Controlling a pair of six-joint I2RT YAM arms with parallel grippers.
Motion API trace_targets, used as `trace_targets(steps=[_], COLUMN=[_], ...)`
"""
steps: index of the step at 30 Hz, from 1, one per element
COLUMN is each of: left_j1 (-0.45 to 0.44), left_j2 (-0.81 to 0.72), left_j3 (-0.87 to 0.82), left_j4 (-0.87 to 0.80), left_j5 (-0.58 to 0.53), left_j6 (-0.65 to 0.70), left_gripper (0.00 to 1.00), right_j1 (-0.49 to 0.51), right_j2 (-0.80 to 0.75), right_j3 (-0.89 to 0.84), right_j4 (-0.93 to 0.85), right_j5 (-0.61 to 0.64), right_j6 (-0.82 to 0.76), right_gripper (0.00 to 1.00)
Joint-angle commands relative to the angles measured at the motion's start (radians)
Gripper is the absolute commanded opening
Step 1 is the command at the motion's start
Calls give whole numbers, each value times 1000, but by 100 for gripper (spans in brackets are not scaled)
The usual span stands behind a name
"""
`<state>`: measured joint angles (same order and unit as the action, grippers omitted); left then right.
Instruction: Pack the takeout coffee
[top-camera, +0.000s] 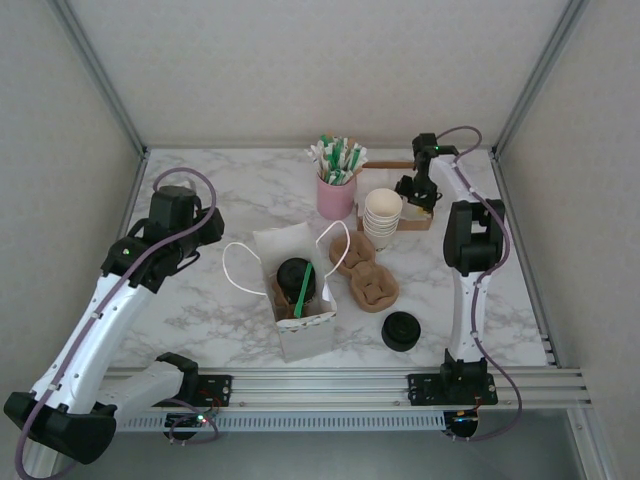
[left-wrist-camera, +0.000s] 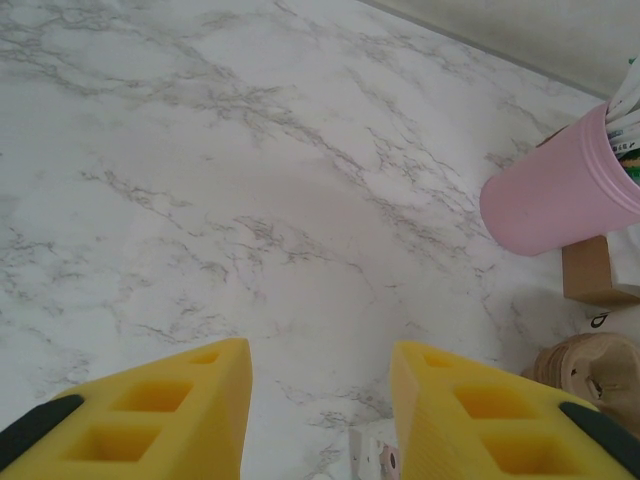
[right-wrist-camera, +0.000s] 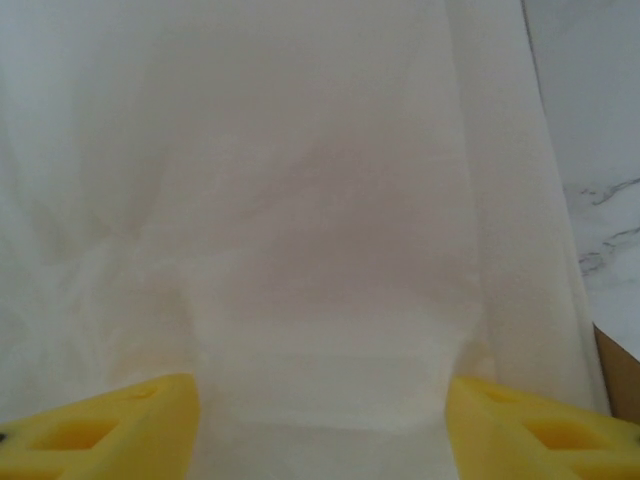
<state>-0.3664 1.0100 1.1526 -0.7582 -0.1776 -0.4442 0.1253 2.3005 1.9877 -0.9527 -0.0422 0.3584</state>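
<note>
The takeout coffee stands inside the open white paper bag at the table's middle. Its black lid shows, its cup body is hidden by the bag, and a green straw lies across it. My left gripper hangs left of the bag, open and holding nothing. In the left wrist view this gripper is over bare marble, with the bag's corner low between the fingers. My right gripper is at the back right beside the stack of lidless cream cups. It stands open, with a blurred cream surface close between its fingers.
A pink cup of straws stands behind the bag. Two brown cup carriers lie right of the bag, and a bare black lid sits nearer the front. A brown box is by the right gripper.
</note>
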Motion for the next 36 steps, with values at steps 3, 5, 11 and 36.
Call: trace_targets(steps=[3, 5, 11, 36], left_j1=[8, 7, 8, 7], left_j2=[-8, -7, -12, -52], left_j3=[-16, -15, -16, -5], left_j4=[13, 11, 11, -4], left_j5=[-15, -15, -18, -36], left_j6=[-2, -2, -3, 4], left_gripper=[41, 41, 41, 42], right_j1=[13, 14, 11, 0], right_j2=[-13, -21, -82, -529], right_j3=[-13, -13, -30, -85], right_j4=[29, 31, 71, 159], right_j5=[-12, -14, -44, 138], right_j6=[23, 28, 47, 51], right_gripper=[49, 41, 18, 0])
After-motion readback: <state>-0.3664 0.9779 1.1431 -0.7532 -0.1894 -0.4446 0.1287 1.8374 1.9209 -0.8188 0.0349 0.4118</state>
